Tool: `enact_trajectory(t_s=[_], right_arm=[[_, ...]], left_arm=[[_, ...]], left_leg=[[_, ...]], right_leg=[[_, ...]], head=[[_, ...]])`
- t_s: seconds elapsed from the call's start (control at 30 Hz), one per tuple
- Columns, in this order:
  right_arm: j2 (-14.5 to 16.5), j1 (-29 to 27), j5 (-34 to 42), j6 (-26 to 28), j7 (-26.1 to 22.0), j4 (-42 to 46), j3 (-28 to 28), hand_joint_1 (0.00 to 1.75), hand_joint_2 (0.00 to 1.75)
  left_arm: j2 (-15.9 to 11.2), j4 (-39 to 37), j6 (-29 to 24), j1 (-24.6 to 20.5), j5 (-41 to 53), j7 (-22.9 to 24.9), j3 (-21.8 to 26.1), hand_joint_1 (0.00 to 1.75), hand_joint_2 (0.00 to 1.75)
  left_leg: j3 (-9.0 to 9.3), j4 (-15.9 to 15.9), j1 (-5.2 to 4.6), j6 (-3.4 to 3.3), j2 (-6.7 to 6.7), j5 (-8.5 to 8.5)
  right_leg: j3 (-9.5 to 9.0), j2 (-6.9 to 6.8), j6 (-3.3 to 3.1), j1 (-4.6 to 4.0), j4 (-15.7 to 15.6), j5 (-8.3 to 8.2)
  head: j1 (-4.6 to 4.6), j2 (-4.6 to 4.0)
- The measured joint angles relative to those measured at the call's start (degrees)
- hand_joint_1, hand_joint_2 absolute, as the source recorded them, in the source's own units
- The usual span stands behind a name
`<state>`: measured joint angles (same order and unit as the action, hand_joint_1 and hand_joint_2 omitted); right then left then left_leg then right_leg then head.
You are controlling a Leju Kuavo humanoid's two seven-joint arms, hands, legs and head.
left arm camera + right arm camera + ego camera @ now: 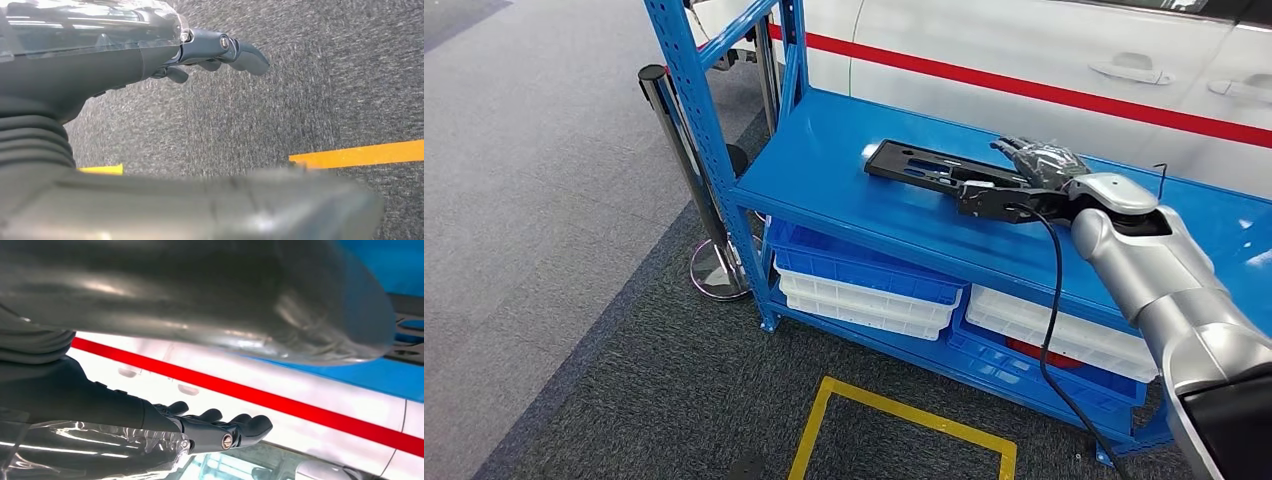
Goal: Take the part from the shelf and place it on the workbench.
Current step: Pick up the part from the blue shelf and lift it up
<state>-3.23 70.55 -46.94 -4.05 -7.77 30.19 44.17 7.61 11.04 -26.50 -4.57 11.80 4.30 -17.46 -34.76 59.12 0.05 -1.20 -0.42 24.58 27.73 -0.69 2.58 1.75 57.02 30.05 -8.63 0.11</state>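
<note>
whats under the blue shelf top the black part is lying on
Below the blue shelf top, a lower level holds stacked blue trays and white trays, plus something red in a tray. The shelf top hides the rear of that level.

A flat black metal part [924, 166], long and roughly rectangular with slotted cut-outs along its face, lay on the upper blue deck of the shelf [824, 160], angled so that one end pointed toward the shelf's upright post and the other toward the robot's right hand [1024, 180]. That hand was at the part's nearer end, dark fingers [1029, 152] reaching over the top edge and the thumb alongside the lower edge; whether it actually gripped the part could not be told. The part rested flat on the deck, well back from the front lip.
</note>
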Motion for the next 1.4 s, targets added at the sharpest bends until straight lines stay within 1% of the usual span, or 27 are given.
enact_trajectory(t_s=[0.23,0.57,0.6,0.7,0.73,0.8,0.83,0.87,0.9,0.93,0.97,1.0,1.03,1.07,1.1,1.13,1.17,1.2,1.23,1.27,1.3,1.33,1.37,1.4], right_arm=[[0.1,-0.1,0.4,0.1,0.0,-0.8,0.2,0.0,0.0],[-0.3,-0.7,0.6,0.1,-0.3,-1.7,0.7,0.0,0.0],[-0.3,-0.8,0.7,0.1,-0.3,-1.7,0.8,0.0,0.0],[-0.4,-0.9,0.8,0.1,-0.4,-1.7,1.0,0.0,0.0],[-0.5,-1.0,1.0,0.1,-0.5,-1.7,1.0,0.0,0.0],[-0.9,-1.1,1.2,0.2,-0.5,-1.6,1.1,0.0,0.0],[-1.2,-1.2,1.2,0.3,-0.5,-1.5,1.1,0.0,0.0],[-1.5,-1.3,1.3,0.3,-0.5,-1.4,1.1,0.0,0.0],[-1.8,-1.4,1.3,0.4,-0.5,-1.3,1.1,0.0,0.0],[-2.0,-1.6,1.3,0.4,-0.5,-1.3,1.2,0.0,0.0],[-2.3,-2.0,1.4,0.4,-0.5,-1.2,1.2,0.0,0.0],[-2.6,-2.4,1.4,0.4,-0.5,-1.2,1.2,0.0,0.0],[-2.8,-2.7,1.4,0.4,-0.4,-1.2,1.3,0.0,0.0],[-3.0,-2.9,1.4,0.4,-0.4,-1.2,1.3,0.0,0.0],[-3.2,-3.0,1.5,0.3,-0.4,-1.2,1.4,0.0,0.0],[-3.3,-3.0,1.6,0.2,-0.4,-1.2,1.4,0.0,0.0],[-3.5,-3.0,1.8,0.0,-0.4,-1.2,1.5,0.0,0.0],[-3.6,-3.1,1.8,-0.1,-0.4,-1.1,1.5,0.0,0.0],[-3.6,-3.2,1.9,-0.2,-0.3,-1.0,1.6,0.0,0.0],[-3.6,-3.2,1.9,-0.3,-0.2,-0.8,1.6,0.0,0.0],[-3.7,-3.2,2.0,-0.3,-0.2,-0.6,1.6,0.0,0.0],[-3.7,-3.0,2.0,-0.3,-0.1,-0.4,1.6,0.0,0.0],[-3.7,-3.0,2.0,-0.3,0.0,-0.2,1.6,0.0,0.0],[-3.6,-3.0,2.0,-0.3,0.0,-0.1,1.6,0.0,0.0]], left_arm=[[0.0,0.0,0.2,0.2,-0.5,0.4,1.2,0.0,0.0],[0.1,0.0,0.8,0.3,-0.6,0.4,1.7,0.0,0.0],[0.1,0.0,0.8,0.3,-0.6,0.3,1.7,0.0,0.0],[0.2,0.0,0.9,0.3,-0.6,0.1,1.7,0.0,0.0],[0.2,0.0,0.9,0.3,-0.6,0.1,1.7,0.0,0.0],[0.2,0.0,0.9,0.4,-0.5,0.0,1.7,0.0,0.0],[0.2,0.0,0.9,0.4,-0.5,0.0,1.7,0.0,0.0],[0.2,0.0,1.0,0.4,-0.5,0.0,1.7,0.0,0.0],[0.2,0.0,1.0,0.4,-0.5,0.0,1.7,0.0,0.0],[0.3,0.0,1.1,0.4,-0.5,0.0,1.7,0.0,0.0],[0.3,0.0,1.2,0.4,-0.5,0.0,1.7,0.0,0.0],[0.3,0.0,1.2,0.5,-0.5,0.0,1.7,0.0,0.0],[0.3,0.0,1.2,0.6,-0.5,0.1,1.7,0.0,0.0],[0.4,0.0,1.3,0.8,-0.5,0.1,1.7,0.0,0.0],[0.4,0.0,1.3,0.9,-0.5,0.1,1.7,0.0,0.0],[0.4,0.0,1.3,1.0,-0.5,0.1,1.7,0.0,0.0],[0.4,0.0,1.3,1.0,-0.5,0.0,1.7,0.0,0.0],[0.5,-0.1,1.3,1.0,-0.5,0.0,1.7,0.0,0.0],[0.5,-0.1,1.3,1.0,-0.5,0.0,1.7,0.0,0.0],[0.5,-0.1,1.3,1.0,-0.5,0.0,1.7,0.0,0.0],[0.5,-0.1,1.3,1.1,-0.5,0.0,1.7,0.0,0.0],[0.5,-0.1,1.3,1.0,-0.5,0.0,1.7,0.0,0.0],[0.5,-0.1,1.3,1.0,-0.5,-0.1,1.7,0.0,0.0],[0.5,-0.1,1.3,1.0,-0.5,-0.1,1.7,0.0,0.0]], left_leg=[[0.0,0.0,0.0,0.0,0.0,0.0],[0.0,0.0,0.0,0.0,0.0,0.0],[-0.03,0.1,-0.12,-0.05,0.0,0.05],[-0.19,0.3,-0.38,-0.4,-0.02,0.3],[-0.22,0.0,-0.34,-0.65,-0.03,0.47],[0.53,-0.9,-0.22,-1.29,-0.07,0.65],[1.1,-1.4,-0.15,-1.62,-0.07,0.7],[1.68,-1.7,-0.1,-1.82,-0.05,0.66],[2.01,-1.9,-0.12,-1.95,-0.01,0.74],[2.24,-1.9,-0.17,-2.04,0.0,0.9],[2.53,-1.9,-0.22,-2.05,-0.04,1.16],[2.94,-1.8,-0.25,-2.01,-0.14,1.5],[3.47,-1.8,-0.25,-1.88,-0.26,1.92],[4.16,-1.7,-0.23,-1.69,-0.36,2.45],[4.83,-1.7,-0.21,-1.42,-0.42,3.09],[5.46,-1.5,-0.23,-1.09,-0.45,3.73],[5.81,-1.4,-0.25,-0.69,-0.47,4.33],[6.01,-1.4,-0.29,-0.25,-0.48,4.86],[6.23,-1.3,-0.31,0.14,-0.48,5.14],[6.27,-1.0,-0.3,0.47,-0.49,5.26],[5.96,0.0,-0.26,0.74,-0.41,5.02],[4.8,2.4,-0.19,1.05,-0.31,4.47],[2.77,5.7,-0.08,1.38,-0.2,4.11],[0.18,9.5,0.06,1.74,-0.08,4.2]], right_leg=[[0.02,0.0,0.0,0.01,0.0,0.0],[0.02,0.0,0.0,0.01,0.0,0.0],[0.02,0.01,0.06,0.06,-0.1,-0.04],[-0.08,0.01,0.37,0.26,-0.3,-0.26],[-0.1,0.01,0.58,0.23,-0.2,-0.51],[0.14,0.04,0.9,0.21,0.8,-0.66],[0.94,0.12,0.93,0.2,2.1,-0.16],[2.43,0.24,0.87,0.2,4.5,0.86],[4.63,0.42,0.8,0.18,7.8,2.16],[7.37,0.56,0.8,0.11,11.6,3.42],[10.06,0.65,0.8,0.07,15.0,4.02],[12.1,0.69,0.71,0.07,16.8,3.63],[13.16,0.69,0.54,0.09,16.5,2.1],[13.15,0.68,0.38,0.13,13.9,-0.47],[12.4,0.65,0.24,0.18,9.9,-3.73],[11.62,0.64,0.13,0.1,6.3,-6.07],[10.99,0.64,-0.12,-0.04,3.6,-7.44],[10.71,0.69,-0.46,-0.22,2.2,-8.01],[10.62,0.76,-0.92,-0.42,2.1,-7.45],[10.29,0.85,-1.45,-0.39,2.1,-7.17],[9.85,0.94,-1.85,-0.31,2.0,-6.94],[9.19,0.96,-2.23,-0.18,1.8,-6.46],[8.38,0.99,-2.51,-0.05,1.6,-5.96],[7.57,0.98,-2.7,-0.01,1.4,-5.36]], head=[[0.0,0.0],[0.0,0.0],[0.0,0.0],[0.0,0.0],[0.0,0.0],[0.03,0.01],[0.04,0.01],[0.07,0.01],[0.09,0.01],[0.08,0.01],[0.08,0.0],[0.09,0.0],[0.09,0.0],[0.09,0.0],[0.1,0.0],[0.09,0.0],[0.09,0.01],[0.09,0.01],[0.08,0.01],[0.09,0.01],[0.09,0.01],[0.08,0.01],[0.08,0.01],[0.08,0.01]])
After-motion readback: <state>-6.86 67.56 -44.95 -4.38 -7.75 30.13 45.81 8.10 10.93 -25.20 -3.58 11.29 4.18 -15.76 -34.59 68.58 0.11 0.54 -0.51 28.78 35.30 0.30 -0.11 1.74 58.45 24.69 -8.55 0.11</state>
